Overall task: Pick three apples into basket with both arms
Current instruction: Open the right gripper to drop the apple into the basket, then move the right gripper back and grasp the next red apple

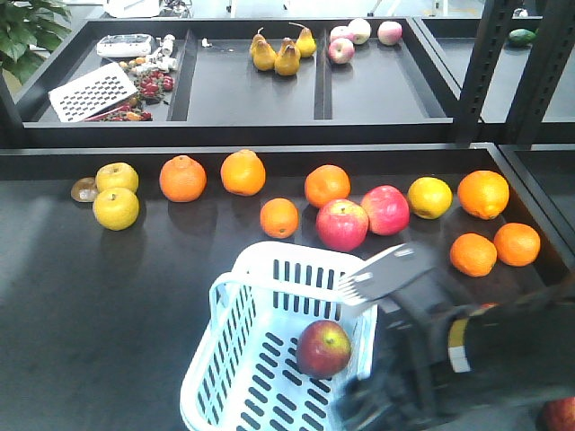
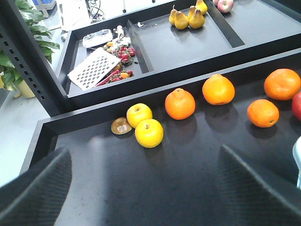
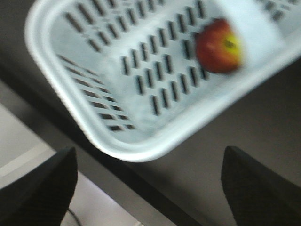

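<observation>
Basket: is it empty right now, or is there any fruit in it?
Not empty. One dark red apple lies on the slotted floor of the basket, near a side wall. Front and right wrist views show nothing else inside.

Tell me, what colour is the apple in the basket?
The apple is dark red with a yellow-green patch, sharpest in the exterior front-facing view.

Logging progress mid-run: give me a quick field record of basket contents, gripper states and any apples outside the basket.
basket: holds one apple
left gripper: open, empty
right gripper: open, empty, over the basket's edge
pink-red apples: two, side by side, outside the basket
</observation>
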